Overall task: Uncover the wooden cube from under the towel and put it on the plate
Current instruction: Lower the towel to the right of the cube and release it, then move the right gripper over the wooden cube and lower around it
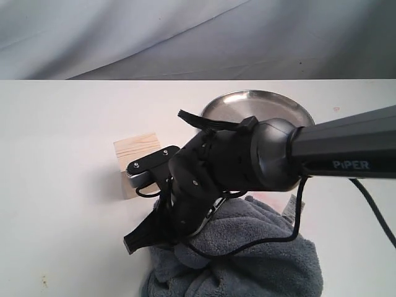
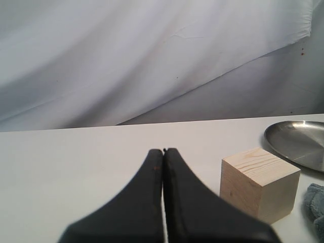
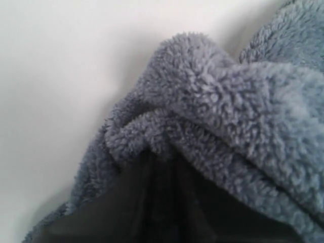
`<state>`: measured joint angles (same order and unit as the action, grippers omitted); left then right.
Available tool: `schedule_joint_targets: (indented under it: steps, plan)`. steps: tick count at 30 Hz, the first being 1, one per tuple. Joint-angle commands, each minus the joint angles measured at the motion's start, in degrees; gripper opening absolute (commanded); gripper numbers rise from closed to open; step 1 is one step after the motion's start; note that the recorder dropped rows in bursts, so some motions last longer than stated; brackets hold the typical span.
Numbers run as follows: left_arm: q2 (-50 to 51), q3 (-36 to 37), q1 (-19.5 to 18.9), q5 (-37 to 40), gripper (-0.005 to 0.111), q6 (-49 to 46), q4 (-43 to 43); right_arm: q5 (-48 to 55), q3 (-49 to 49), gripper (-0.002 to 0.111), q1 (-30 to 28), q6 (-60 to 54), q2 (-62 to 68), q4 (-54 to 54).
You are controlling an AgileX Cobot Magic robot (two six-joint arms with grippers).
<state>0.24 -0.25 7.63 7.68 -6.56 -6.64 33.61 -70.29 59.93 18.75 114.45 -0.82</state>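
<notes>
The wooden cube (image 1: 137, 156) stands uncovered on the white table, left of the plate (image 1: 257, 104). The blue-grey towel (image 1: 247, 257) lies bunched at the front of the table, off the cube. My right gripper (image 1: 139, 238) reaches across from the right, down to the towel's left edge. In the right wrist view a towel (image 3: 212, 101) fold is gathered at the right gripper (image 3: 162, 157), which is shut on it. My left gripper (image 2: 163, 151) is shut and empty, raised well above the table. The wooden cube (image 2: 258, 182) sits well ahead of it, to the right, with the plate (image 2: 298, 144) and the towel (image 2: 316, 205) beyond.
The black right arm (image 1: 346, 151) spans the right half of the exterior view and hides part of the plate's front rim. A black cable (image 1: 297, 216) loops over the towel. A grey cloth backdrop (image 1: 185, 37) hangs behind the table.
</notes>
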Motion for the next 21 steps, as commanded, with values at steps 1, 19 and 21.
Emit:
schedule_joint_targets:
  steps: [1, 19, 21]
  plan:
    - [-0.24, 0.25, 0.28, -0.12, 0.0, 0.14, -0.1, 2.63, 0.21, 0.054, 0.05, -1.11, -1.62, 1.97]
    - [-0.24, 0.25, 0.28, -0.12, 0.0, 0.14, -0.1, 8.86, -4.27, 0.089, 0.05, 0.08, -14.76, 3.54]
    - [-0.24, 0.25, 0.28, -0.12, 0.0, 0.14, -0.1, 10.82, -7.23, 0.089, 0.05, 0.36, -14.23, 3.31]
